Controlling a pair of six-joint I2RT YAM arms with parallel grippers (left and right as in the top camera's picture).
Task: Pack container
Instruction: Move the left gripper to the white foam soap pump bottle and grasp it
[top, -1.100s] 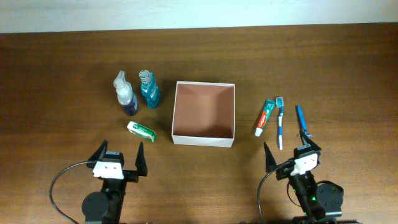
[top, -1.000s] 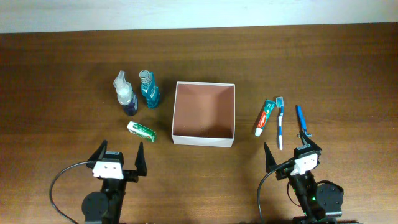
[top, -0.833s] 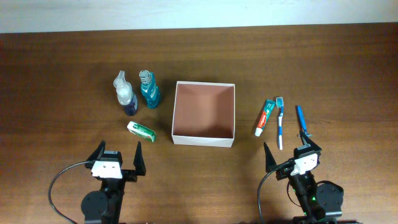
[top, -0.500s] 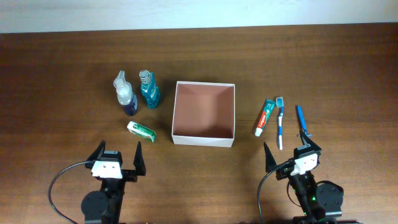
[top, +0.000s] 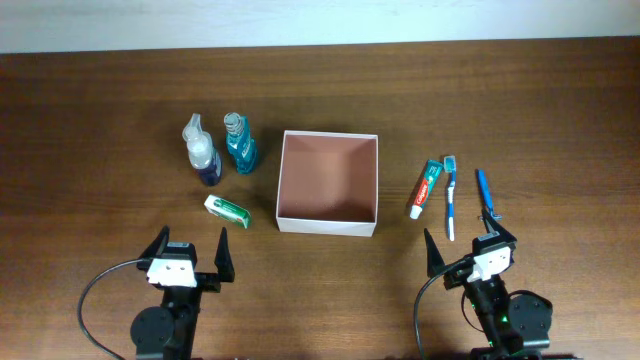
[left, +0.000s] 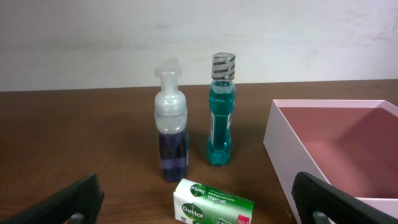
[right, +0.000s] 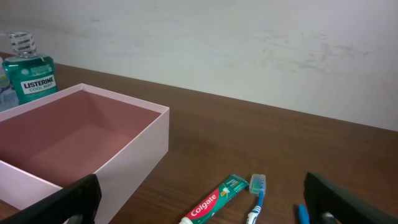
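Observation:
The container (top: 283, 183), a square white box with a reddish-brown inside, stands empty at the table's middle; it also shows in the left wrist view (left: 283, 155) and the right wrist view (right: 143, 149). Left of it stand a clear foam-pump bottle (top: 203, 152) and a teal mouthwash bottle (top: 238, 145), with a green soap box (top: 227, 210) lying in front. Right of it lie a toothpaste tube (top: 426, 188), a toothbrush (top: 450, 197) and a blue razor (top: 486, 195). My left gripper (top: 189, 257) and right gripper (top: 469, 244) are open and empty near the front edge.
A white wall (top: 320, 20) runs along the table's far edge. In the left wrist view the soap box (left: 213, 203) lies just ahead between my fingers. In the right wrist view the toothpaste tube (right: 214, 200) and toothbrush (right: 255, 196) lie ahead.

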